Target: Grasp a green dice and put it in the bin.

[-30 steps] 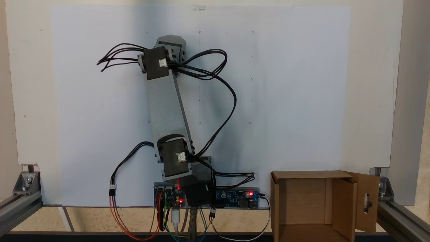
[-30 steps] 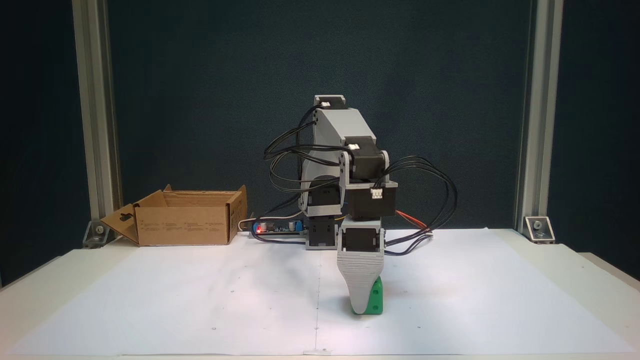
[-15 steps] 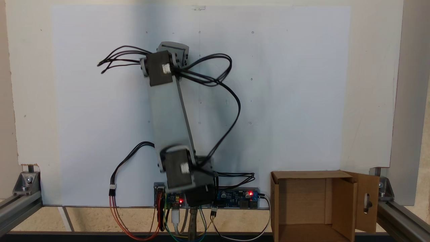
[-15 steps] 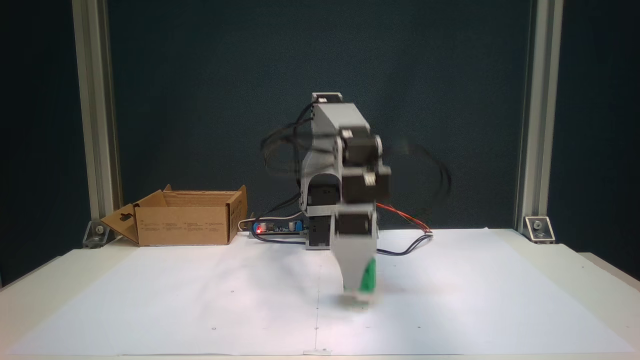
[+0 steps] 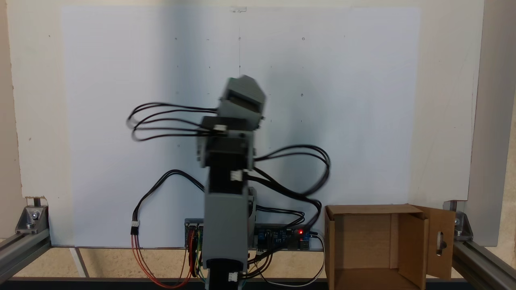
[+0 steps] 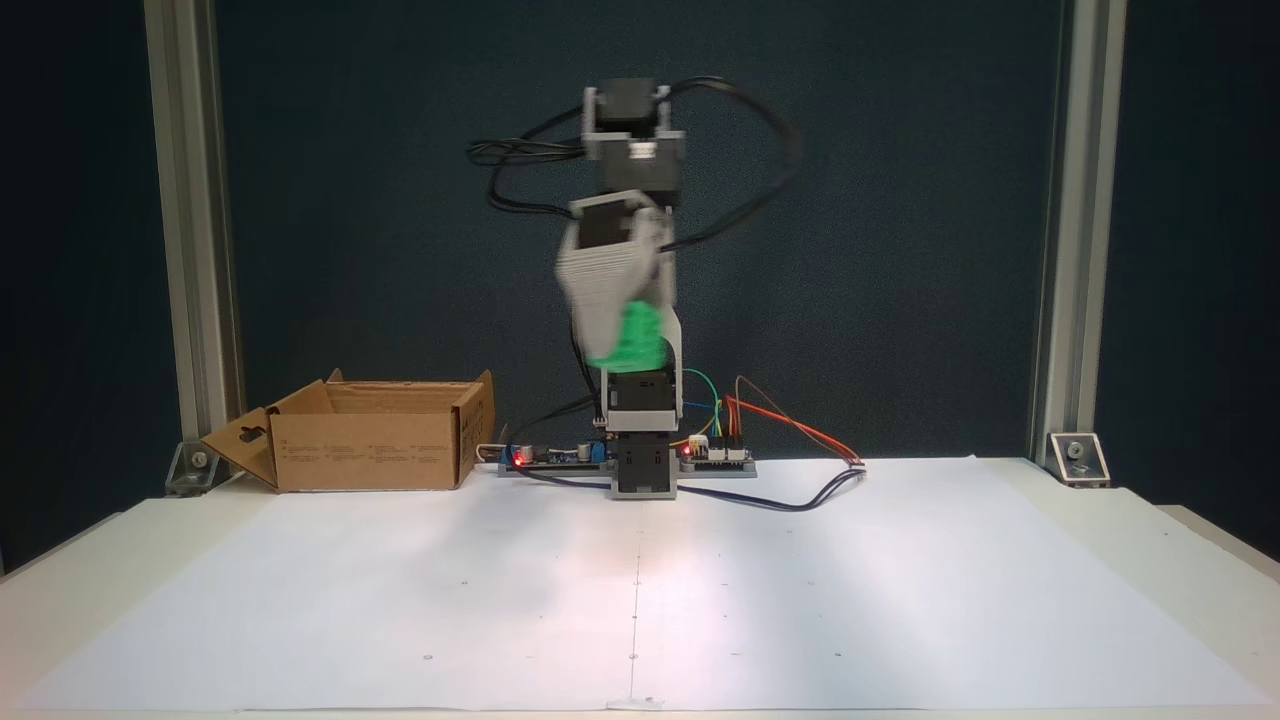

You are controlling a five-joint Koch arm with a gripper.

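End effector [image 6: 622,350] blurred — green dice [image 6: 632,340] partly hidden.

In a fixed view the green dice [image 6: 632,340] is held in the gripper [image 6: 615,352], high above the paper sheet [image 6: 640,590] and in front of the arm's base [image 6: 643,468]. The bin [image 6: 375,435] is set on the table to the left of that base, behind the sheet's far left corner. In a fixed view the bin [image 5: 389,245] is seen at lower right, just right of the circuit boards [image 5: 288,237].
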